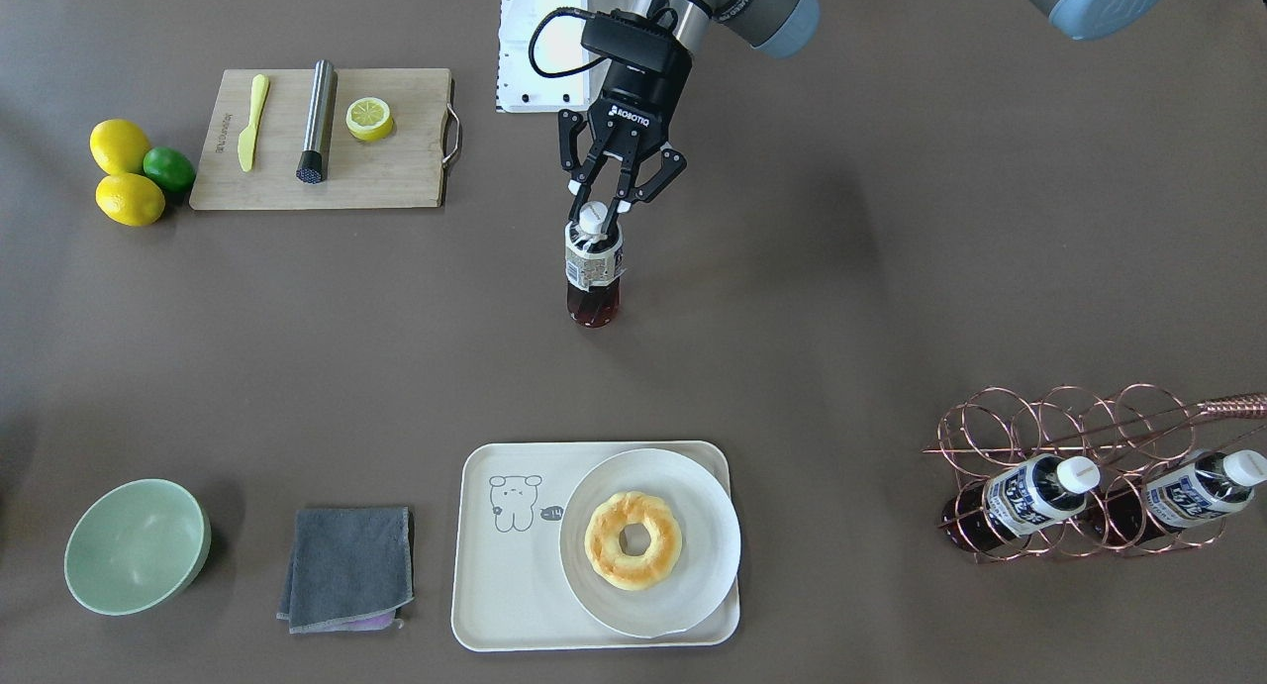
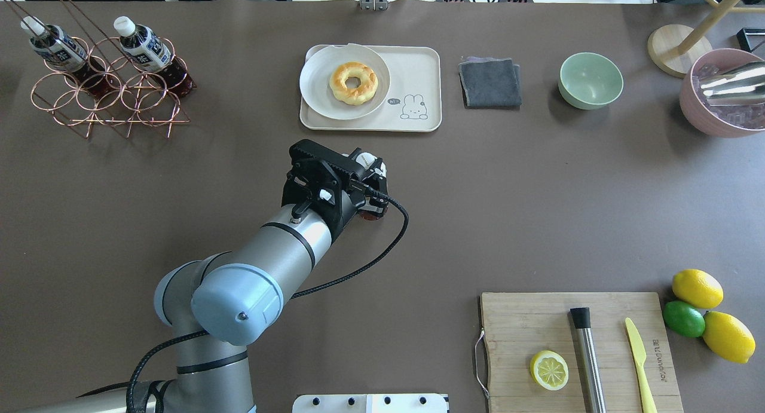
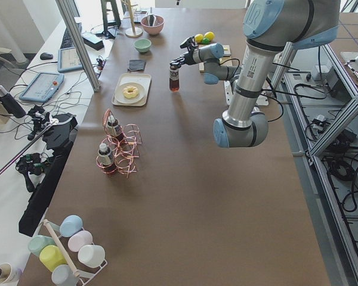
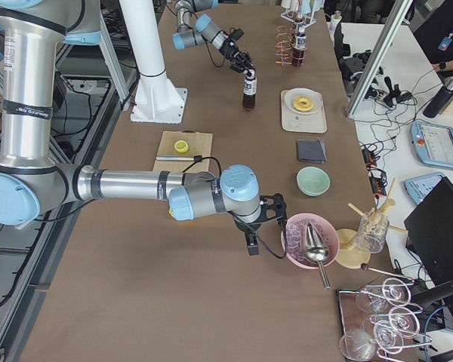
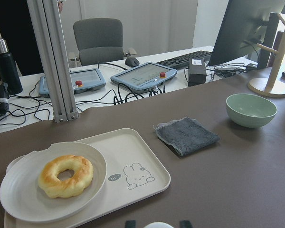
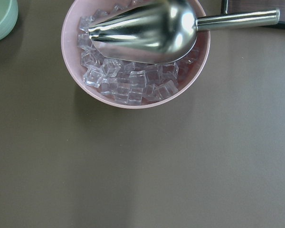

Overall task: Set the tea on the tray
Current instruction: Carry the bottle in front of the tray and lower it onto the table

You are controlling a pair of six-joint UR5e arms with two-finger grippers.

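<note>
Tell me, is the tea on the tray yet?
Not yet. Done: the left gripper has the tea clamped at its top. In hand: it is upright mid-table, away from the tray. To do: set it on the tray's bare part beside the plate.

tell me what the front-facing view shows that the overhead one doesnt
Only front-facing: the whole tea bottle, label and dark liquid, with the left gripper closed at its cap. Only overhead: a pink bowl of ice with a metal scoop; there the arm hides most of the bottle. Both: the tray with plate and doughnut, and the wire rack holding two more bottles.
</note>
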